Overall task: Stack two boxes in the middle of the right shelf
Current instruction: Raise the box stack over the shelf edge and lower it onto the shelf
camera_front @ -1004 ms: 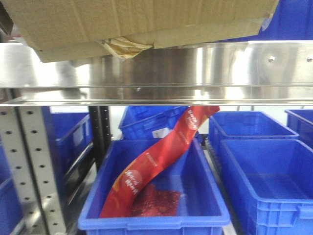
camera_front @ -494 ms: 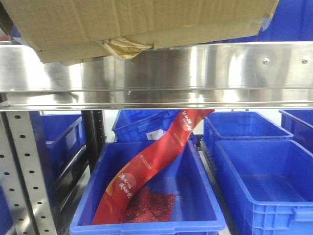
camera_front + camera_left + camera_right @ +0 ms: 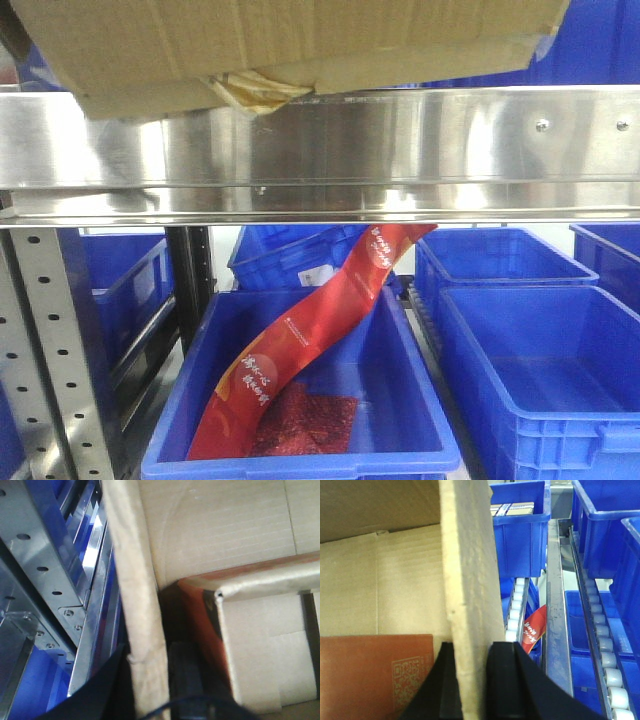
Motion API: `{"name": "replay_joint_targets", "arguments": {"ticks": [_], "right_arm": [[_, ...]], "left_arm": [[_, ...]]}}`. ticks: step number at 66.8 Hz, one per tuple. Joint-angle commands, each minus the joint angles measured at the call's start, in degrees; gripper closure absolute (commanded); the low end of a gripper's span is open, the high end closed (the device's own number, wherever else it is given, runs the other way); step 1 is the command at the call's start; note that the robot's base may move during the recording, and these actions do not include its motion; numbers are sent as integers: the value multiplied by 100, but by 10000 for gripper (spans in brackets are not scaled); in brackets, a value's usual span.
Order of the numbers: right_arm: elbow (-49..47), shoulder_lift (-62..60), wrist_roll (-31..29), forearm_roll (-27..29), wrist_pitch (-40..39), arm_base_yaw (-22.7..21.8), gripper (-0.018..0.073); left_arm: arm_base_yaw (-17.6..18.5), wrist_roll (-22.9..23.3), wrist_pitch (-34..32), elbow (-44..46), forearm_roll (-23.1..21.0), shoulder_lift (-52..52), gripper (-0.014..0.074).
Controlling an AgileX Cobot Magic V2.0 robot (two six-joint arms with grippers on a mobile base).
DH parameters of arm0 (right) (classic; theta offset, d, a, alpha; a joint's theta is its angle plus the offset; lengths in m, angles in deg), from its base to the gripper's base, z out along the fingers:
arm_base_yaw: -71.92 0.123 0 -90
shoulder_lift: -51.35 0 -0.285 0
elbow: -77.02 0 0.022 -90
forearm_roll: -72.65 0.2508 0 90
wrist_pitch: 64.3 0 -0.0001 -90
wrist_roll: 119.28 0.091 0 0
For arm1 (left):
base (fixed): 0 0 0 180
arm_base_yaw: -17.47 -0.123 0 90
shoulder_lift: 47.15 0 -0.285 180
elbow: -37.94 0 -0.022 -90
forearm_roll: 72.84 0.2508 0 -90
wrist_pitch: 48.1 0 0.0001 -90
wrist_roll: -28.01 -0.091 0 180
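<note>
Large cardboard box (image 3: 300, 40) held up in front of the stainless-steel shelf rail (image 3: 400, 140), a crumpled tape scrap (image 3: 250, 92) at its lower lip. Right gripper (image 3: 470, 680) pinches the box's right wall between black fingers (image 3: 502, 680). Left gripper (image 3: 150, 690) sits at the box's left wall; its closure cannot be determined. Below the rail, a blue bin (image 3: 420, 440) holds a red package (image 3: 310, 330).

Matte black, smooth, rounded fingers (image 3: 502, 680) on the right gripper (image 3: 470, 680).
</note>
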Motion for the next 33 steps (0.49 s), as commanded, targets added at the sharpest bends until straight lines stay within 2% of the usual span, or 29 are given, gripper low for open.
{"name": "replay_joint_targets", "arguments": {"ticks": [1, 8, 13, 19, 26, 33], "right_arm": [[-73, -85, 90, 59, -441, -16, 718], [-330, 67, 90, 59, -125, -16, 717], [-718, 297, 90, 59, 222, -16, 717], [-1282, 658, 90, 84, 612, -16, 717], [-1936, 1097, 90, 144, 1029, -16, 717], [-2452, 1531, 90, 144, 1280, -44, 717]], "left_arm": [[-50, -67, -166, 88, -164, -58, 708], [-438, -366, -162, 401, -871, 56, 708], [-849, -941, -171, 820, -1485, 259, 708], [-1377, -1840, -28, 1506, -2456, 664, 708], [-1788, -2234, 327, 2284, -2920, 1208, 708], [-2008, -2565, 642, 2955, -3139, 1744, 708]]}}
